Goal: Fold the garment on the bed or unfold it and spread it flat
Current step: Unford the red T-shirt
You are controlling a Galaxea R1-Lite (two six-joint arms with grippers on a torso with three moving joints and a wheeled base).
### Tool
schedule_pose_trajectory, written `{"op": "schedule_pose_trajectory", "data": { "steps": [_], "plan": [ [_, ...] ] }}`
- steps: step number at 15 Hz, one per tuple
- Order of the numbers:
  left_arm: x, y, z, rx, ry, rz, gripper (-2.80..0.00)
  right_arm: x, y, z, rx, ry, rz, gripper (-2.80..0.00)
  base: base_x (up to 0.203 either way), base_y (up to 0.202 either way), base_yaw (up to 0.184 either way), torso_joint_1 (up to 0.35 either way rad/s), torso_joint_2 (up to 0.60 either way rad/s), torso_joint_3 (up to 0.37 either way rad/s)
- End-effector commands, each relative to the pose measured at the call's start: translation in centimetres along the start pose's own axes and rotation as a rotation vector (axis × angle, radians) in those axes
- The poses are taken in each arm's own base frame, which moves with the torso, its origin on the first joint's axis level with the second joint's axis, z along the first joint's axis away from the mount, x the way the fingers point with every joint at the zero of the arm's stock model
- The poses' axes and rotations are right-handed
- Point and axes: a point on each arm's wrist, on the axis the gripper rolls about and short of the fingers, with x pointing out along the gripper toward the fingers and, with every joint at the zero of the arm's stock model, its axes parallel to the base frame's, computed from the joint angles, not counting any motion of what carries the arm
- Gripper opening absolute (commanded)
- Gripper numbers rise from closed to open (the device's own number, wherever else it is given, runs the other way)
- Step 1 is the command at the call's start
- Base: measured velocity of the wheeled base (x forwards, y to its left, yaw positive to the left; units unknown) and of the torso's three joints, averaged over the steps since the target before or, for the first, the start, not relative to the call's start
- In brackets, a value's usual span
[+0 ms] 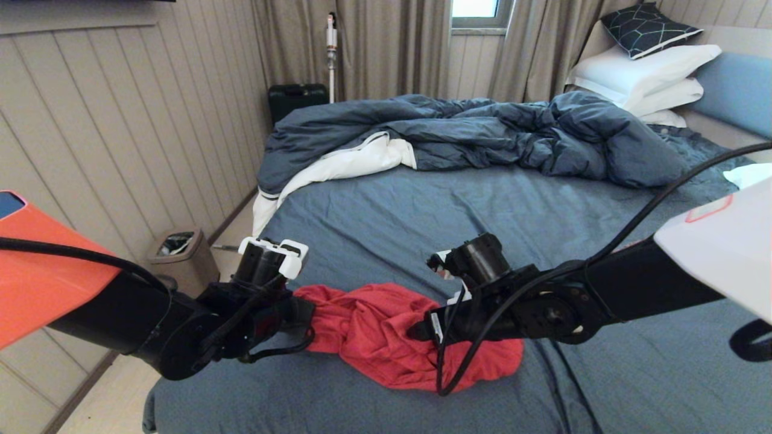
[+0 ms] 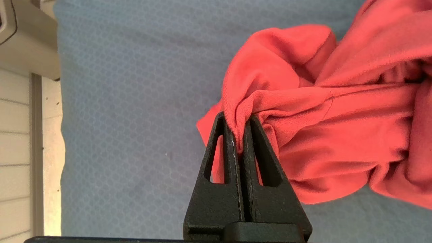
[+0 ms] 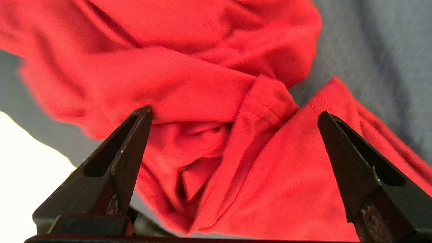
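Garment point(image 2: 337, 111) in left claw point(image 2: 239, 135)

Wall on my left: pale vertical panelling point(image 1: 120, 120) running away toward the far corner.
Floor: light, a narrow strip point(image 1: 102, 404) between that panelling and where I stand.
Bin: small, beige, dark rim point(image 1: 181, 253), against the panelling.
Far wall: grey-brown curtains point(image 1: 386, 48) in long folds.
Window: small, bright with daylight point(image 1: 476, 9).
Far corner: dark case point(image 1: 297, 99), slim white upright pole point(image 1: 331, 54) beside it.
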Motion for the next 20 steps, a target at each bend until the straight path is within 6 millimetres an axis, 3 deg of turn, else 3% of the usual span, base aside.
{"op": "schedule_pose_trajectory", "data": {
  "steps": [1, 3, 5, 11, 15, 20],
  "plan": [
    [0.3, 0.0, 0.0, -0.002, -0.002, 0.002, -2.80, 1.3, -0.2, -0.9, -0.008, 0.049, -0.015, 0.00, 0.000, 0.000, 0.000, 0.000, 0.00, 0.000],
    [0.4, -0.1, 0.0, -0.001, -0.001, 0.000, -2.80, 1.2, -0.9, -1.7, -0.011, 0.092, -0.045, 0.00, 0.000, 0.000, 0.000, 0.000, 0.00, 0.000],
    [0.4, 0.0, 0.0, -0.002, 0.001, 0.001, -2.80, 0.5, -2.8, -2.7, 0.002, 0.125, -0.113, 0.00, 0.000, 0.000, 0.000, 0.000, 0.00, 0.000],
    [0.8, 0.0, 0.3, -0.010, -0.011, -0.004, -2.80, -4.6, -7.6, -5.8, 0.062, 0.145, -0.223, 0.00, 0.000, 0.000, 0.000, 0.000, 0.00, 0.000],
    [0.9, 0.4, 0.4, -0.019, -0.012, 0.004, -2.80, -7.6, -9.0, -9.0, 0.087, 0.155, -0.257, 0.00, 0.000, 0.000, 0.000, 0.000, 0.00, 0.000],
    [1.4, 1.2, 1.1, -0.041, -0.026, 0.014, -2.80, -9.5, -11.0, -11.7, 0.136, 0.140, -0.315, 0.00, 0.000, 0.000, 0.000, 0.000, 0.00, 0.000]
  ]
}}
